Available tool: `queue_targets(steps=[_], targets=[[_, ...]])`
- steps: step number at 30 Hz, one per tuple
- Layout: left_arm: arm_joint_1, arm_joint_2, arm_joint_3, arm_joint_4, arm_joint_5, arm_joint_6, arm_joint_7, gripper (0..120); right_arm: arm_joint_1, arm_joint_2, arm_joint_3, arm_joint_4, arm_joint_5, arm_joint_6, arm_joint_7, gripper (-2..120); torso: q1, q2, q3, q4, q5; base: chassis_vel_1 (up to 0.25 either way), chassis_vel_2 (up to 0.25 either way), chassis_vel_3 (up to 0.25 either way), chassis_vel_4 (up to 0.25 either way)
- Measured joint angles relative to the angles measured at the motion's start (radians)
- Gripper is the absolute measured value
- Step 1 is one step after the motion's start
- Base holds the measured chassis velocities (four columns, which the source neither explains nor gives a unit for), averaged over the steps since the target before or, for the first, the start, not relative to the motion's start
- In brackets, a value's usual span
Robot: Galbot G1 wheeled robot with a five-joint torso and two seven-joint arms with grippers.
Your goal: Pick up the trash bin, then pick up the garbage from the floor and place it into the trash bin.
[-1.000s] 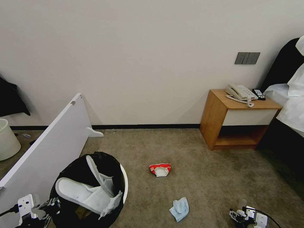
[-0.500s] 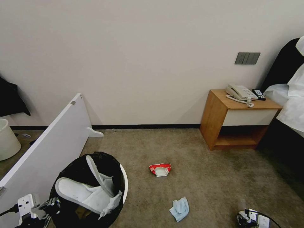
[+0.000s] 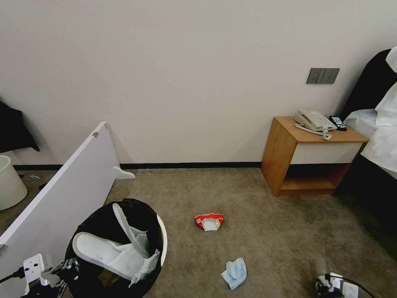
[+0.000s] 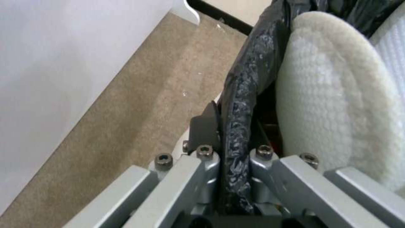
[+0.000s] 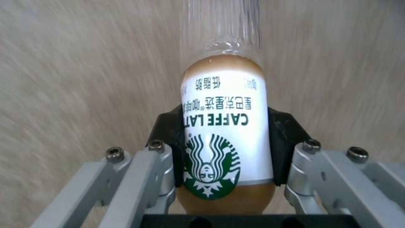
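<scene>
Left end effector (image 4: 236, 158) is pinched on the rim of the trash bin (image 3: 162, 240), pads clamped over the crinkly black liner bag (image 4: 246, 79). Bin sits low at the near left of the floor (image 3: 264, 231), round white plastic wall showing on one side. Two white slippers (image 3: 111, 252) stick out of it, one with a fuzzy terry-like insole pressing against the liner right next to the pads.

Right end effector (image 5: 227, 148) is closed around a small bottle (image 5: 226, 133), black pads on both sides of its label. Bottle is clear plastic, ribbed neck, tan liquid inside, white label with green logo. It's held above the carpet at the near right of the floor, well apart from the bin.

Still on the short-pile beige carpet: red-white packet (image 3: 209, 221), crumpled, mid-floor; pale-blue wad (image 3: 235, 273), soft and folded, nearer than the packet and between the two end effectors.
</scene>
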Motion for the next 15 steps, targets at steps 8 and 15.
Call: queue_targets(steps=[8,15], targets=[[0.004,-0.002,0.006,0.0,-0.017,0.003,-0.009,2,-0.077,-0.112,-0.028,0.28,0.033,0.19,-0.116,35,0.0,0.0,0.0,0.0002,-0.0004,0.0,0.0,0.0,0.0],[0.013,0.0,0.001,0.0,-0.019,0.004,-0.011,2,-0.059,-0.227,-0.127,0.617,0.261,0.248,-0.141,35,0.0,0.0,0.0,0.0,-0.0006,0.0,0.0,0.0,0.0]])
